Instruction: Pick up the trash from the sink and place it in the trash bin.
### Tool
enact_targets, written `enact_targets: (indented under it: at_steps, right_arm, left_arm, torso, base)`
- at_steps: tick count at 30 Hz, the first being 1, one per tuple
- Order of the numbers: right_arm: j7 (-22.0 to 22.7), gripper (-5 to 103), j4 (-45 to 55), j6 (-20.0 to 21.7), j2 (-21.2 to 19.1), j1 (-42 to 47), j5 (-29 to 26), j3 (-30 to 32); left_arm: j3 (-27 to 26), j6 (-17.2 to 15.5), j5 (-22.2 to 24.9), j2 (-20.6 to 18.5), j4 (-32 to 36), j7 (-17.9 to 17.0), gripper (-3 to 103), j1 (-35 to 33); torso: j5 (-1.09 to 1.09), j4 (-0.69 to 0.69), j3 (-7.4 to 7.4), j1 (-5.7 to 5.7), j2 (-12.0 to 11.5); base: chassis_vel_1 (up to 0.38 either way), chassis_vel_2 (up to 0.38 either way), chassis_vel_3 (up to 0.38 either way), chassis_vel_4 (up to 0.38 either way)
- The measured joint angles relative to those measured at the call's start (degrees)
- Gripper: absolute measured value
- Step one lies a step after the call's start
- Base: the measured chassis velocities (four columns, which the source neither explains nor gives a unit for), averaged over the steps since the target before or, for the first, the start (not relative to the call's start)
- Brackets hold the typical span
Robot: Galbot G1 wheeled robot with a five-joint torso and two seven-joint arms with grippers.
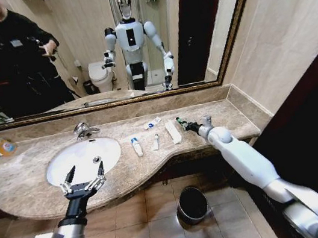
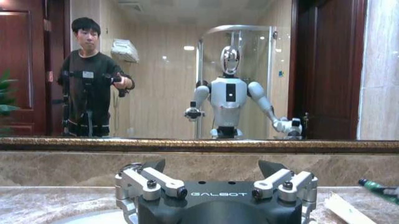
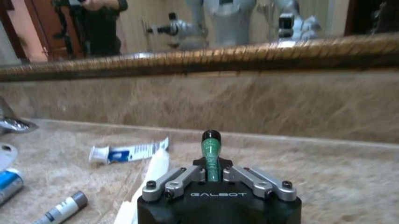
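Note:
The trash lies on the beige counter to the right of the white sink (image 1: 83, 159), not in the basin: a white tube with a blue end (image 1: 136, 146), a smaller tube (image 1: 156, 141), a flat white packet (image 1: 173, 132) and a white-and-blue tube (image 1: 152, 122) by the wall. My right gripper (image 1: 187, 125) is low over the counter's right part, shut on a short green tube (image 3: 210, 151) that sticks out past its fingers. My left gripper (image 1: 82, 179) hangs open over the sink's front rim with nothing in it. The black trash bin (image 1: 193, 204) stands on the floor below the counter.
A chrome faucet (image 1: 83, 130) rises behind the basin. A bottle with an orange label (image 1: 3, 145) stands at the counter's far left. A large mirror (image 1: 103, 43) runs along the back wall, and a side wall closes off the right end of the counter.

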State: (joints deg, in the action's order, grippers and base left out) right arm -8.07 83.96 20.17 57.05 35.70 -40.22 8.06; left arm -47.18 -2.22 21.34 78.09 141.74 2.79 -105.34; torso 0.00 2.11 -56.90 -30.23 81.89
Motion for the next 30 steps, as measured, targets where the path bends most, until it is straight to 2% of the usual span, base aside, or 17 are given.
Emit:
enact_targets:
  at_steps: [2, 3, 6, 7, 10, 15, 19, 22, 27, 30]
  right_arm:
    - [0.48, 9, 4.36, 0.38, -2.73, 3.07, -1.23, 1.95]
    - [0.48, 9, 4.36, 0.38, -2.73, 3.07, -1.23, 1.95]
    - [0.48, 9, 11.33, 0.53, -7.11, 10.39, -2.56, 6.91]
    - [0.48, 9, 11.33, 0.53, -7.11, 10.39, -2.56, 6.91]
    - [0.37, 9, 20.78, 0.26, -11.80, 21.11, -4.09, 14.14]
    - [0.54, 9, 28.41, -0.24, -12.98, 29.87, -4.21, 18.95]
    - [1.43, 9, 32.38, -0.58, -11.45, 36.07, -2.41, 20.31]
    - [2.31, 9, 34.04, -1.19, -8.00, 41.57, 0.55, 21.45]
    - [2.04, 9, 34.05, -2.07, -4.47, 44.72, 3.77, 21.76]
    - [0.47, 9, 31.50, -4.70, 1.51, 48.54, 8.98, 21.33]
  left_arm:
    - [0.00, 0.00, 0.00, 0.00, 0.00, 0.00, 100, 0.00]
    - [0.00, 0.00, 0.00, 0.00, 0.00, 0.00, 100, 0.00]
    - [0.00, 0.00, 0.00, 0.00, 0.00, 0.00, 100, 0.00]
    - [0.00, 0.00, 0.00, 0.00, 0.00, 0.00, 100, 0.00]
    - [0.00, 0.00, 0.00, 0.00, 0.00, 0.02, 100, 0.00]
    - [0.00, 0.00, 0.00, -0.01, 0.00, 0.00, 100, 0.00]
    - [0.00, 0.00, 0.00, 0.00, 0.00, 0.00, 100, 0.00]
    - [-0.01, 0.00, 0.00, 0.00, 0.00, 0.00, 100, 0.00]
    - [0.00, 0.00, 0.00, 0.00, 0.00, 0.00, 100, 0.00]
    - [0.00, 0.00, 0.00, 0.00, 0.00, 0.00, 100, 0.00]
  torso:
    - [0.00, 0.00, 0.00, 0.00, 0.00]
    - [0.00, 0.00, 0.00, 0.00, 0.00]
    - [-0.01, 0.01, 0.00, 0.00, 0.00]
    - [-0.01, 0.01, 0.00, 0.00, 0.00]
    - [0.00, -0.02, 0.01, 0.00, 0.00]
    - [0.01, -0.03, 0.01, 0.01, 0.01]
    - [-0.01, 0.00, 0.01, 0.01, 0.00]
    - [-0.01, -0.01, 0.00, 0.01, 0.00]
    - [-0.02, 0.00, 0.01, 0.01, 0.00]
    - [-0.02, 0.00, 0.00, 0.00, 0.00]
  base:
    - [0.000, 0.000, 0.000, 0.000]
    - [0.000, 0.000, 0.000, 0.000]
    - [0.000, 0.000, 0.000, 0.000]
    - [0.000, 0.000, 0.000, 0.000]
    - [0.000, 0.000, 0.000, 0.000]
    - [0.000, 0.000, 0.000, 0.000]
    - [0.000, 0.000, 0.000, 0.000]
    - [0.000, 0.000, 0.000, 0.000]
    - [0.000, 0.000, 0.000, 0.000]
    - [0.000, 0.000, 0.000, 0.000]
